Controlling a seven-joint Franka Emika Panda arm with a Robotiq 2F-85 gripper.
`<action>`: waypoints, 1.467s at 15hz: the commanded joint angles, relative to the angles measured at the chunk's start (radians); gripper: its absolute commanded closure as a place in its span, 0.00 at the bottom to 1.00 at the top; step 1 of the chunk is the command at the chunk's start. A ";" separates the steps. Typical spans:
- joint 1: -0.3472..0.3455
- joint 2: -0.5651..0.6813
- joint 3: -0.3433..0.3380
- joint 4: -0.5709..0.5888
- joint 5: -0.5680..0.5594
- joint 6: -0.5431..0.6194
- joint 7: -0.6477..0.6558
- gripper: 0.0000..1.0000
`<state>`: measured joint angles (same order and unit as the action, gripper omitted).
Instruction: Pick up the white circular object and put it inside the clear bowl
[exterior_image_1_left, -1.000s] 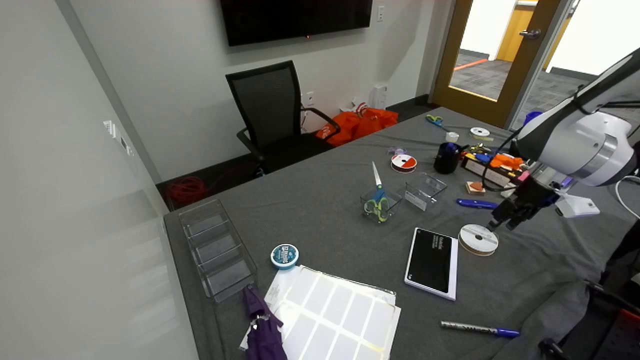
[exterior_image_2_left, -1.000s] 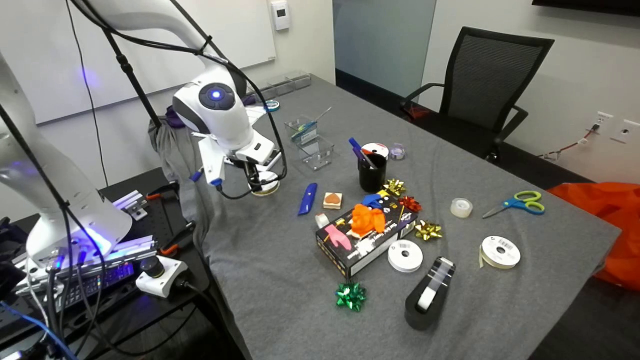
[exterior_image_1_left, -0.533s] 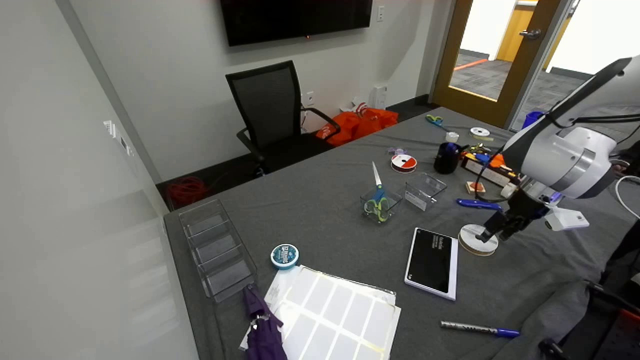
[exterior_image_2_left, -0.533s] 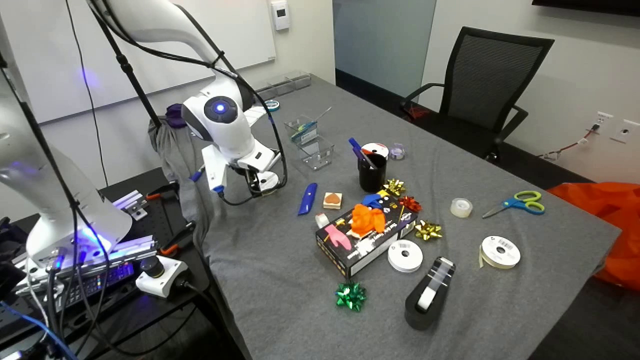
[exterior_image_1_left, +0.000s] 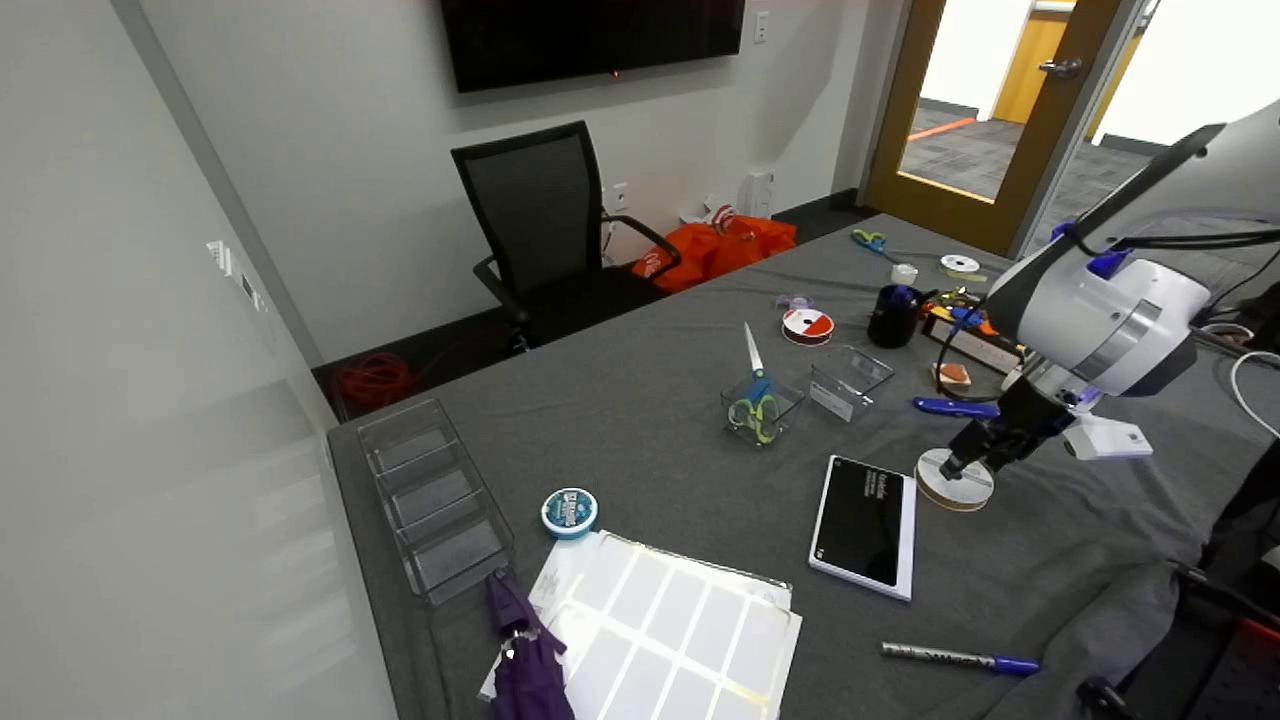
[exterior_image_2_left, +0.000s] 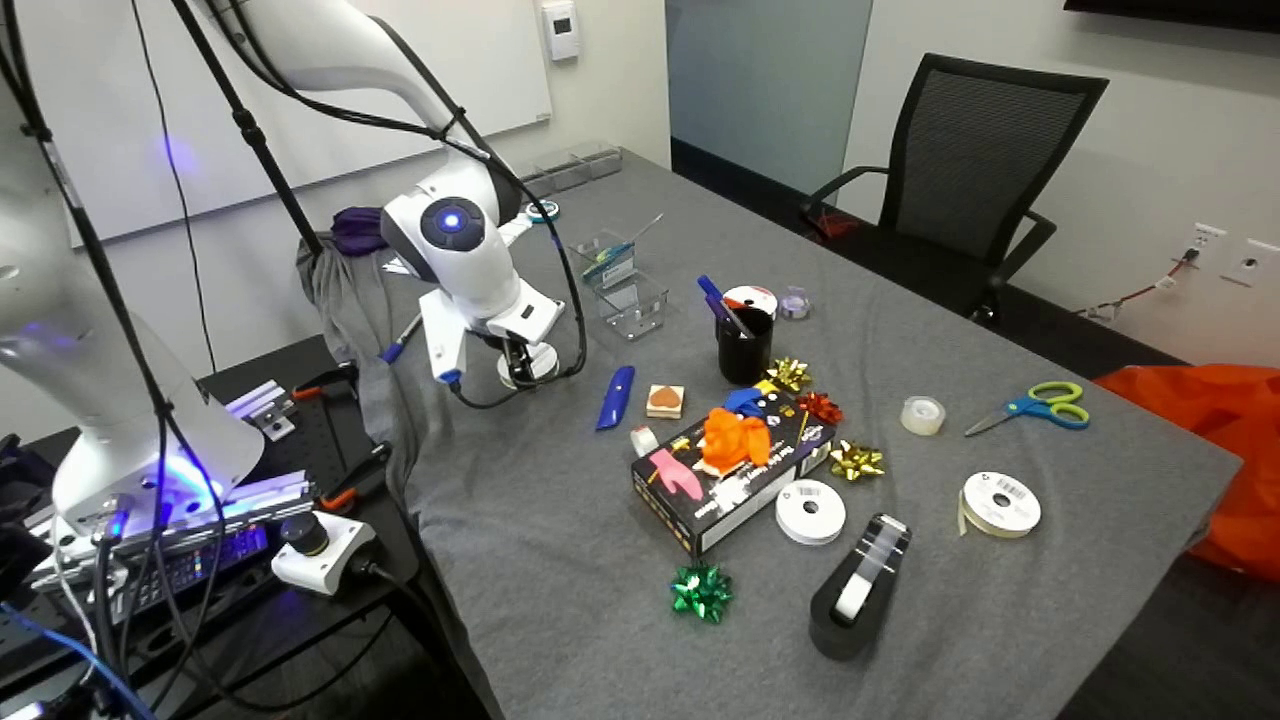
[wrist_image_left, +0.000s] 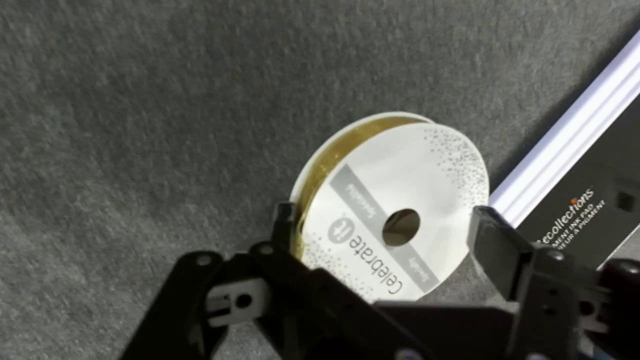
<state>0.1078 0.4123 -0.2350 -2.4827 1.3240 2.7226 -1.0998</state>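
Note:
The white circular object, a flat white ribbon spool (exterior_image_1_left: 964, 494) with gold ribbon and a dark centre hole, lies on the grey cloth. It also shows in the wrist view (wrist_image_left: 430, 170) and partly behind the fingers in an exterior view (exterior_image_2_left: 544, 358). My gripper (wrist_image_left: 380, 215) is low over the spool, one finger on each side of it. The left finger in the wrist view is against or very near the rim; firm contact cannot be told. The clear bowl, a low square transparent container (exterior_image_1_left: 868, 374), stands further back, empty; it also shows in an exterior view (exterior_image_2_left: 635, 316).
A black-and-white ink pad box (exterior_image_1_left: 864, 522) lies close beside the spool. A clear container with scissors (exterior_image_1_left: 760, 412) adjoins the bowl. A blue cutter (exterior_image_2_left: 615, 398), a wooden stamp (exterior_image_2_left: 665, 401) and a black pen cup (exterior_image_2_left: 745, 352) stand nearby. A marker (exterior_image_1_left: 960, 658) lies near the front edge.
My gripper has moved toward the ink pad box and down, until its fingers are around the spool. The spool has shifted very slightly in the last half second.

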 joint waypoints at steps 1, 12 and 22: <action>-0.001 0.045 0.011 0.034 0.042 0.032 -0.032 0.42; 0.006 0.031 -0.002 0.027 0.005 0.041 0.013 0.90; 0.000 -0.080 -0.066 -0.034 -0.232 -0.084 0.217 0.99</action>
<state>0.1078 0.3888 -0.2768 -2.4723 1.1464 2.6935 -0.9225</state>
